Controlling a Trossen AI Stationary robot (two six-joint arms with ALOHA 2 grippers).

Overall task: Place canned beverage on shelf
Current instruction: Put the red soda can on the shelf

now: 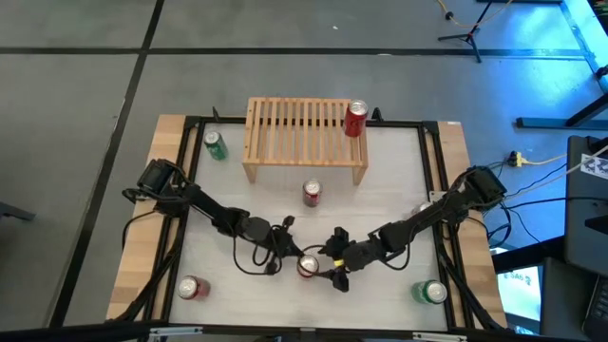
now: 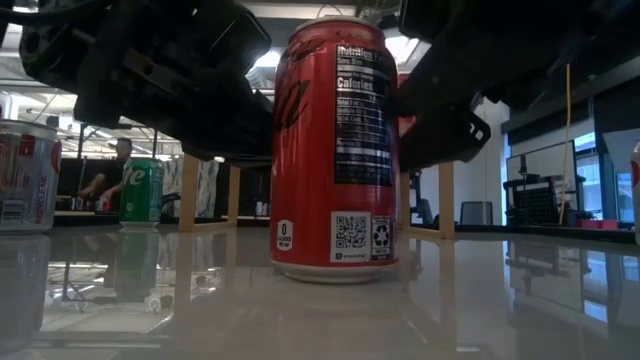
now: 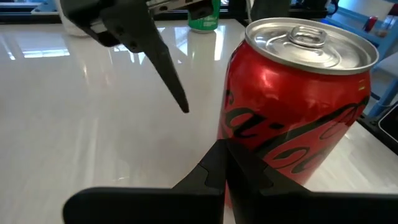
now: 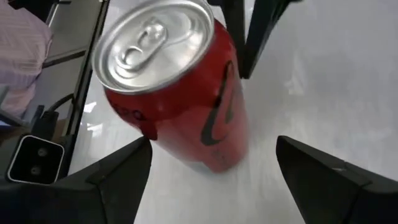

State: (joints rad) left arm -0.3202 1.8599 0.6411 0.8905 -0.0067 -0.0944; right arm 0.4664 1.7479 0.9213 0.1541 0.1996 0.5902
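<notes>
A red canned beverage (image 1: 309, 266) stands upright on the white table near its front edge, and fills the low view (image 2: 335, 150). My right gripper (image 1: 325, 263) is open, one finger on either side of this can (image 4: 174, 81), apart from it. My left gripper (image 1: 290, 254) is shut, its fingertips (image 3: 225, 155) at mid-height against the can's left side (image 3: 298, 99). The light-wood shelf (image 1: 304, 138) stands at the table's far edge. Another red can (image 1: 355, 119) stands on the right end of its slats. My left gripper comes at the can nearly level from the table's left. Its shut fingertips (image 3: 222, 163) stand at the middle part of the can's wall (image 3: 249, 155). I cannot tell whether they touch it. The can stands upright on the table.
A red can (image 1: 312, 194) stands in front of the shelf, a green can (image 1: 216, 144) to the shelf's left. A red-and-silver can (image 1: 192, 288) sits at the front left, a green one (image 1: 430, 293) at the front right. A black frame (image 1: 190, 121) rims the table.
</notes>
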